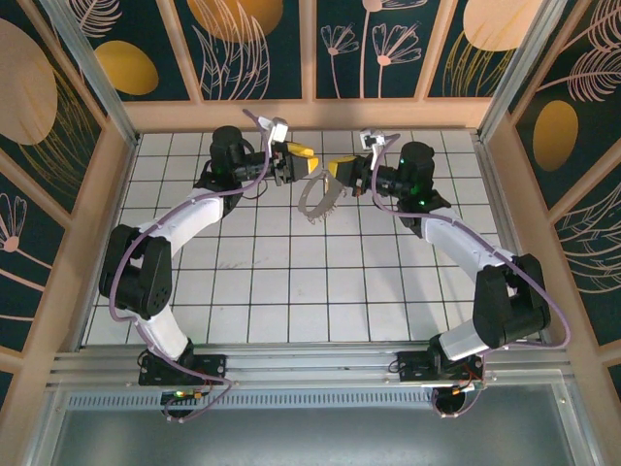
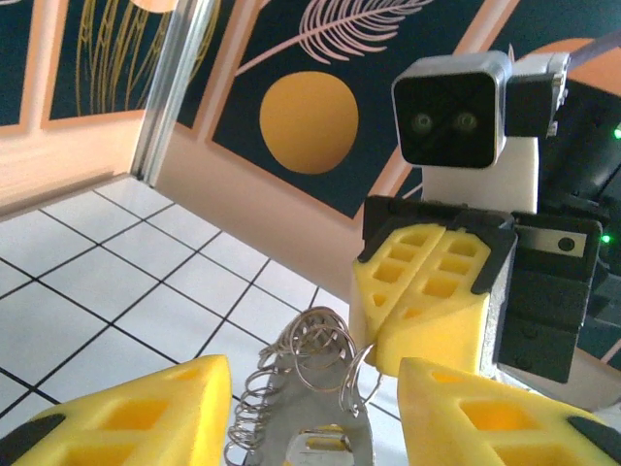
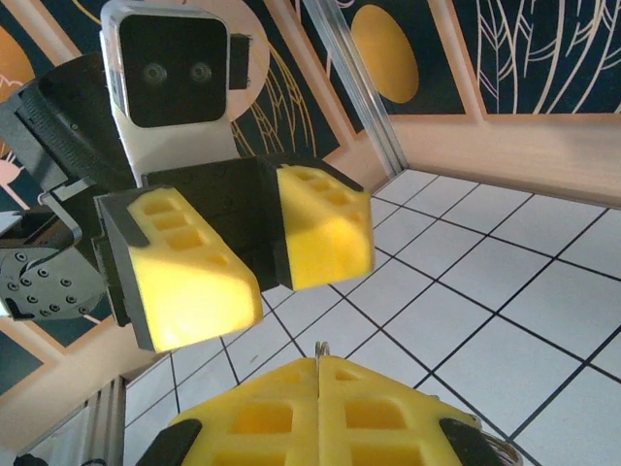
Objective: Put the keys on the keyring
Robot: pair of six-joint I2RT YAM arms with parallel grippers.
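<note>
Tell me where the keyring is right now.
In the top view the keyring hangs over the far-centre tiles of the table, pinched in the shut right pincer, just in front of the open left pincer.
</note>
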